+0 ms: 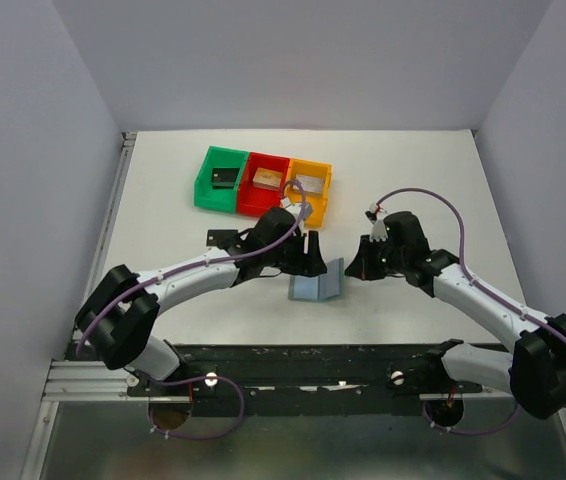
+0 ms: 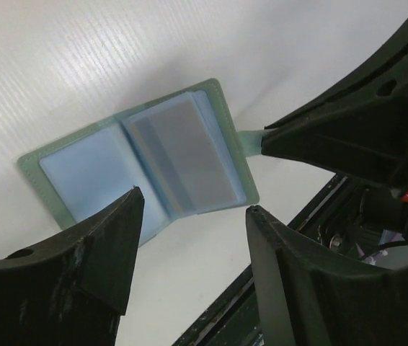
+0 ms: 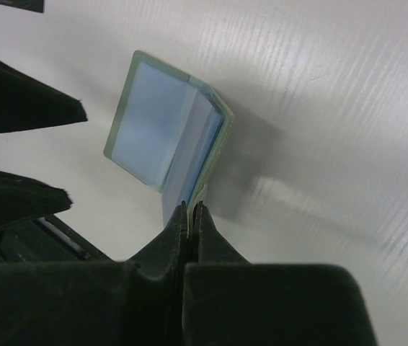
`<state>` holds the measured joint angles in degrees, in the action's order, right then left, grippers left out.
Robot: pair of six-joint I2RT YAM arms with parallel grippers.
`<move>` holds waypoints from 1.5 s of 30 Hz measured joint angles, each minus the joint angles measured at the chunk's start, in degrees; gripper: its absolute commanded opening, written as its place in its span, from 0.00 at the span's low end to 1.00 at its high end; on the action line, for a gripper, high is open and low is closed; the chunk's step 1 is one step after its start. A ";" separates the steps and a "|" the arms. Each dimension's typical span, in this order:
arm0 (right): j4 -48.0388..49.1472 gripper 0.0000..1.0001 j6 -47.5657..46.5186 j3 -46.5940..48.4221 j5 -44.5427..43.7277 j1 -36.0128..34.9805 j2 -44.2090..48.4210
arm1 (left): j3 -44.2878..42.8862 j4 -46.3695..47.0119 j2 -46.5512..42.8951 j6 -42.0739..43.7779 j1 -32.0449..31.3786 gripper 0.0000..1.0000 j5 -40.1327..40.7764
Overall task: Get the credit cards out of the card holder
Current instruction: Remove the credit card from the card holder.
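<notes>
Card holder sitting half-open on the white table at centre of the top view, one flap tilting up. Right gripper pinching shut on its tab; left gripper hovering above, jaws apart. Greyish credit card showing in the right-hand pocket.

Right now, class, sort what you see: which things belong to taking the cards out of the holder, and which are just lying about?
Job in hand: card holder, open; grey card in its pocket; right fingers, shut on its tab; left fingers, open, close by.
Lying about: green bin, red bin, orange bin.
</notes>
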<state>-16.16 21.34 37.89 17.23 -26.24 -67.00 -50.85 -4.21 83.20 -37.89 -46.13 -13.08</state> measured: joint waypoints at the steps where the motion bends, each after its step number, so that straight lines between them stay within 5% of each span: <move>1: 0.02 0.01 -0.02 -0.04 0.31 0.00 0.07 | -1.03 -0.02 1.57 0.33 -0.24 0.69 0.00; 15: 0.15 0.00 -0.44 -0.04 2.14 0.00 0.17 | -6.10 -1.20 11.78 2.71 -1.33 0.71 0.04; 45: 1.53 0.00 -0.44 -0.04 4.76 0.00 0.26 | -7.74 -1.92 14.45 4.04 -2.49 0.70 1.07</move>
<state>-14.63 20.91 37.85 22.00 -26.24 -66.74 -58.59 -6.13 97.65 -33.85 -48.62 -12.01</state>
